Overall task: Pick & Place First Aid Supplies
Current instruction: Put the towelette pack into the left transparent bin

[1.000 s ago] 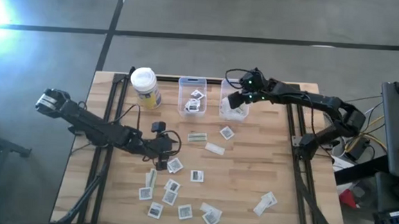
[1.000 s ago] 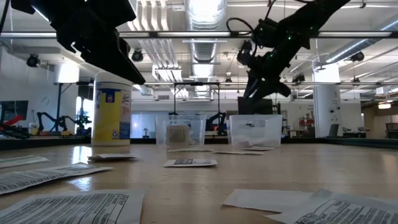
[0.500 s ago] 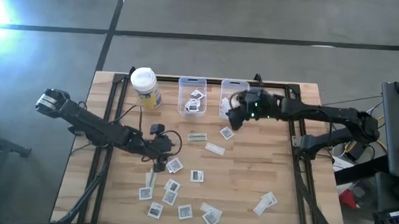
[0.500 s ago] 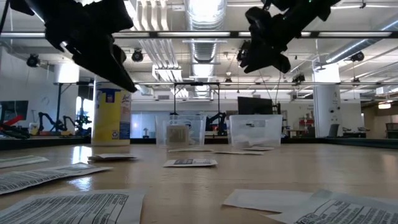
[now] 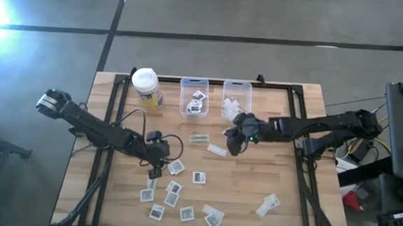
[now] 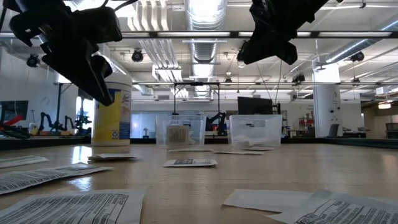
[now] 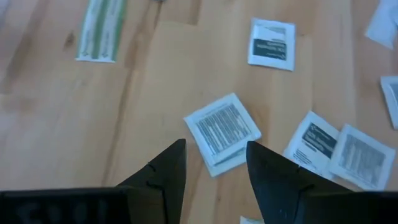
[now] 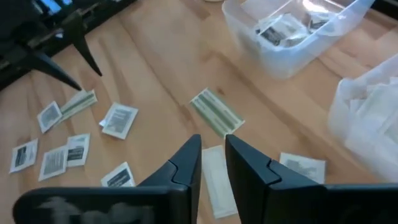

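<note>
Hovering over packets (image 5: 176, 167): left tool (image 7: 214, 163) wide, right tool (image 8: 212, 155) narrow (both empty).

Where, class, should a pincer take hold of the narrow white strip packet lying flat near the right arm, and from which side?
Grip the white strip packet across its narrow width, near the middle, coming straight down from above. It lies flat on the table, so no side edge stands up to catch. Its long sides look clear of the neighbouring green-striped strip, so fingers probably fit either side.

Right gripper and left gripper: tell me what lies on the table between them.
In the high view, a green-striped strip packet and a square packet lie between the left gripper and right gripper.
</note>
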{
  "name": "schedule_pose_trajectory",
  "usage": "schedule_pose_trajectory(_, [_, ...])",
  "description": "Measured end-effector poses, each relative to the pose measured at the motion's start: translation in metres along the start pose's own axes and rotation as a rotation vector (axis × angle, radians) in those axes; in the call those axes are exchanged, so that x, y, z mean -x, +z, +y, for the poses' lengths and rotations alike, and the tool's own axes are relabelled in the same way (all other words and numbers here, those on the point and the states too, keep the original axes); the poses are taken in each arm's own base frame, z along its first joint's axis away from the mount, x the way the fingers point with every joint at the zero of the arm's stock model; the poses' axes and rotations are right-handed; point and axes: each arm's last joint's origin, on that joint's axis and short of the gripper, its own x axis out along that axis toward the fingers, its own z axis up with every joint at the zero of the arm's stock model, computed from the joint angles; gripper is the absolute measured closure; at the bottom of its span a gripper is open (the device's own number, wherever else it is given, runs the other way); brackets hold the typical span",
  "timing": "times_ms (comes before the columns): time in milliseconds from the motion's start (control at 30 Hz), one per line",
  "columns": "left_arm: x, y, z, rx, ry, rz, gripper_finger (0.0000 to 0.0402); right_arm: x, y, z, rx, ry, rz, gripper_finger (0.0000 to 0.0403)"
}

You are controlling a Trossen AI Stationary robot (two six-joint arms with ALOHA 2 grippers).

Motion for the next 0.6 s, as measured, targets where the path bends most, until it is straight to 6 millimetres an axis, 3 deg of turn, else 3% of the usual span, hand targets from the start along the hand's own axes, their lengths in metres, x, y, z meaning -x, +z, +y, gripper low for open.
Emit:
schedule_pose_trajectory(400, [-0.009,-0.021,-0.001,-0.342,-0.025,0.030,0.0241,-0.024,-0.025,0.016,-0.012,-0.031,0.078,0.0332])
schedule_pose_trajectory(600, [-0.012,-0.017,-0.004,-0.451,-0.051,-0.066,0.0241,-0.029,-0.026,0.017,-0.022,-0.034,0.080,0.0324])
